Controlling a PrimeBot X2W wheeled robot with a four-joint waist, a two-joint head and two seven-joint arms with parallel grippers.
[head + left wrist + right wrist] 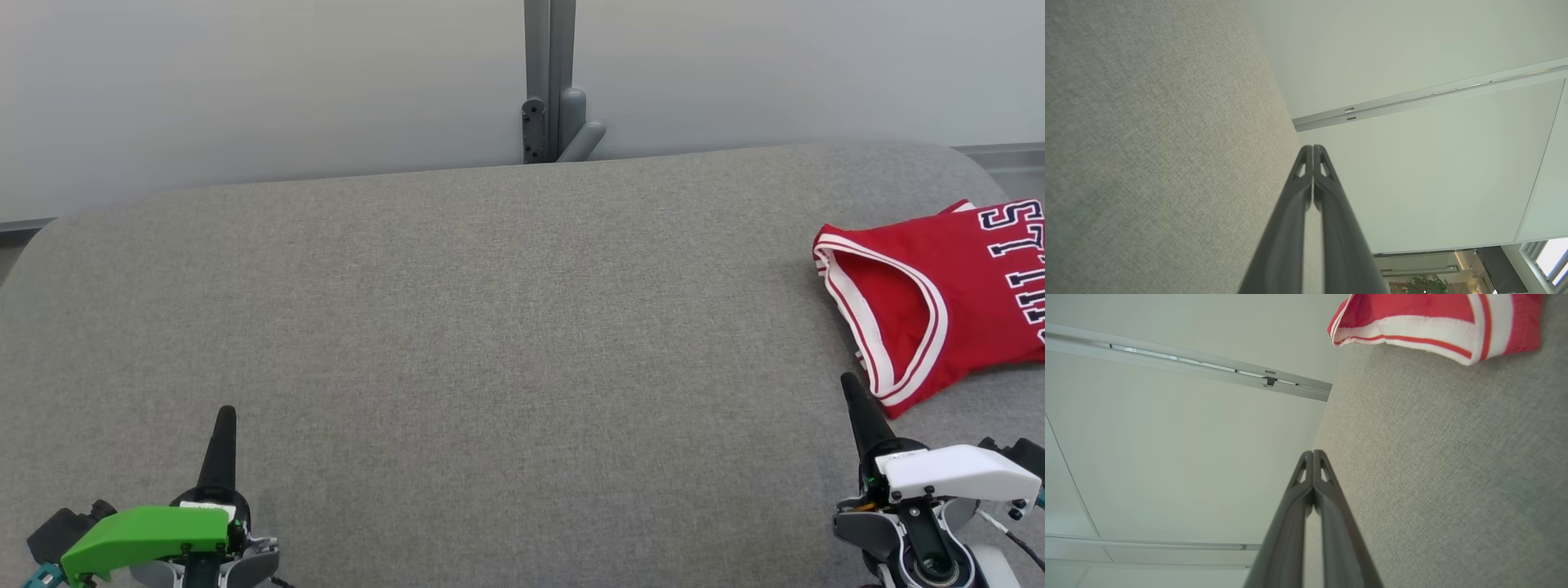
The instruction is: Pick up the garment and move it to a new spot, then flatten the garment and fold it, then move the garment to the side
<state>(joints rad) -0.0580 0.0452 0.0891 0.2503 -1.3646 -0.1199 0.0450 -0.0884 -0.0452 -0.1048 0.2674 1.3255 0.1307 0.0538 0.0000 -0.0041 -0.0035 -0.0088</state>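
Grey woven fabric is seen covering the worktop (506,343), over whose near edge both claws are held. At the near left, the left claw (226,412) is carried under a green wrist cover (147,535); its two dark fingers are pressed together to a single point, with nothing between them, as is confirmed in the left wrist view (1313,148). At the near right, the right claw (849,380), mounted under a white wrist cover (955,472), is likewise closed and empty (1313,452). Just beyond its tip, but apart from it, the garment (922,286) is laid at the worktop's right end: a red sleeveless jersey with white and red trim (1412,306). Dark, white-outlined letters are printed sideways on it; "LLS" can be read, the rest being cut off by the frame. Beyond the far edge, a grey post (549,82) is set against a pale wall (245,82).
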